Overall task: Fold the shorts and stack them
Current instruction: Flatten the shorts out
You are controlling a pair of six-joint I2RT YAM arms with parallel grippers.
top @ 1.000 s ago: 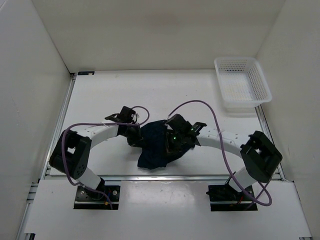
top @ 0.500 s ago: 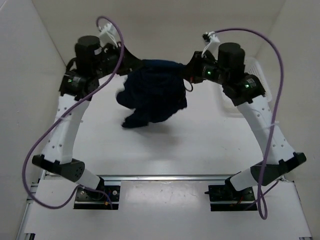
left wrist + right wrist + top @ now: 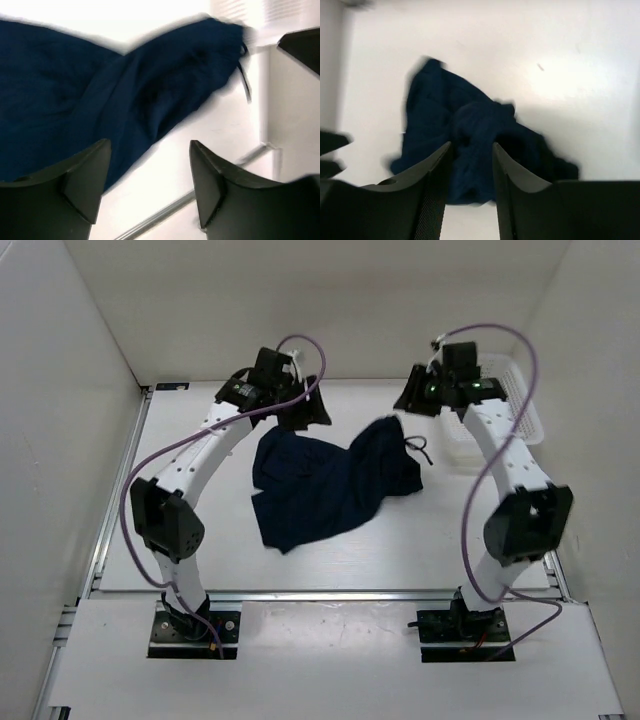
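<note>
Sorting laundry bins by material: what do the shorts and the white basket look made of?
The shorts: soft, matte navy cloth, judging by its limp rumpled folds; weave unclear. The basket: rigid white lattice walls, probably moulded plastic.

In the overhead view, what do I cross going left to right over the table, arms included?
Going by their middles: left gripper → shorts → right gripper → basket, which is partly hidden behind the right arm.
</note>
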